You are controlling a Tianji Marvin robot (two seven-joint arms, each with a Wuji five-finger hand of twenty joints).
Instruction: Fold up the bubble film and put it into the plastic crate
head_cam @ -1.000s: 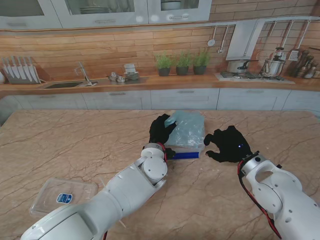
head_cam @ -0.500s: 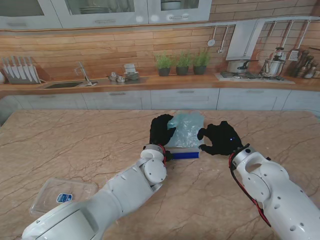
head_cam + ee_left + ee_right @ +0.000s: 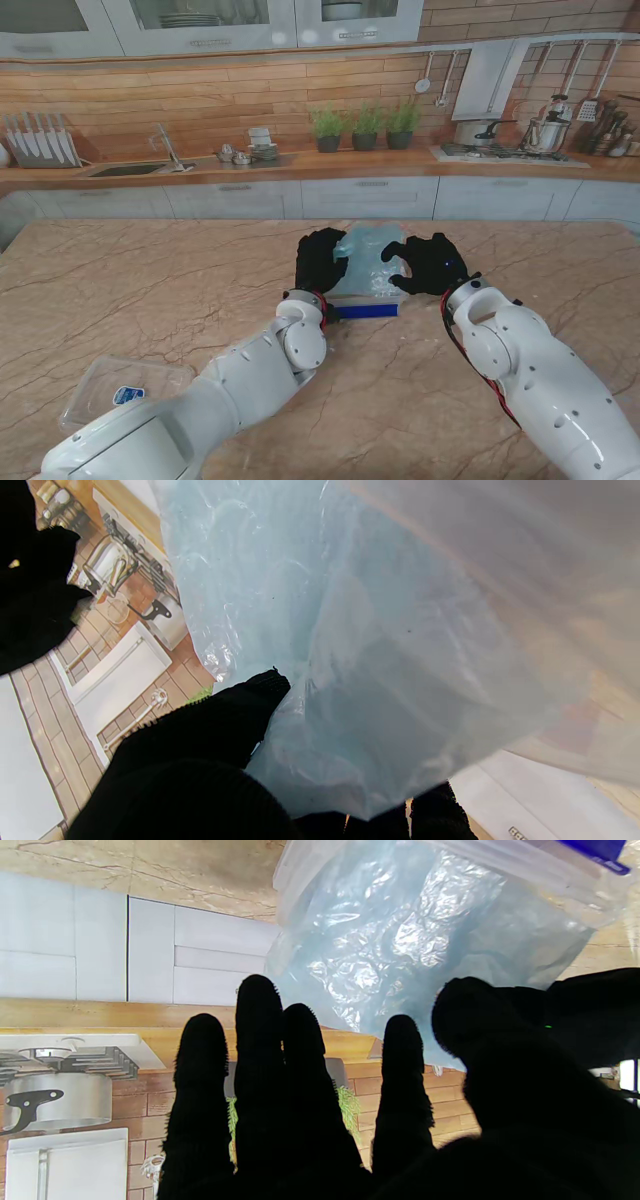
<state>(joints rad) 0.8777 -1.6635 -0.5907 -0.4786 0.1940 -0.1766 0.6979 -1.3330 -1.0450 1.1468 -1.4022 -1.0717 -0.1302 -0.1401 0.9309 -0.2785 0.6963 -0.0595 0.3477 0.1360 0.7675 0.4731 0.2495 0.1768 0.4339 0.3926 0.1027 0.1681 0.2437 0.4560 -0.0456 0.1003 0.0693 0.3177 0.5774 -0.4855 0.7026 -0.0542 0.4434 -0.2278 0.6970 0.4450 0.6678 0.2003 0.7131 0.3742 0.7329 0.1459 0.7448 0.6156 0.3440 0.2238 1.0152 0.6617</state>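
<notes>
Nearest corner: a clear plastic lid (image 3: 125, 392) with a blue label lies flat on the counter (image 3: 120, 290) at my near left, half covered by the left arm.
Arms: both white arms rise from the near edge and meet at mid-counter; their lower parts are cut off by the frame.
Left hand: the black-gloved left hand (image 3: 320, 260) is closed on the left edge of the bubble film (image 3: 366, 258); in its wrist view a thumb (image 3: 235, 715) presses into the film, and the other fingers are mostly hidden behind it.
Right hand: the right hand (image 3: 430, 264) sits at the film's right edge, fingers (image 3: 257, 1040) straight and a little spread. Touching or just beside the film, I cannot tell; no grip shows.
Bubble film: pale blue, crumpled, held up over the crate and hiding most of it.
Plastic crate: only the clear near wall and a blue strip (image 3: 365, 310) of the plastic crate (image 3: 362, 295) show under the film; whether any film lies inside is hard to make out.
Far side: sink (image 3: 130, 169), three potted herbs (image 3: 365, 127) and a stove (image 3: 500, 150) along the wall.
</notes>
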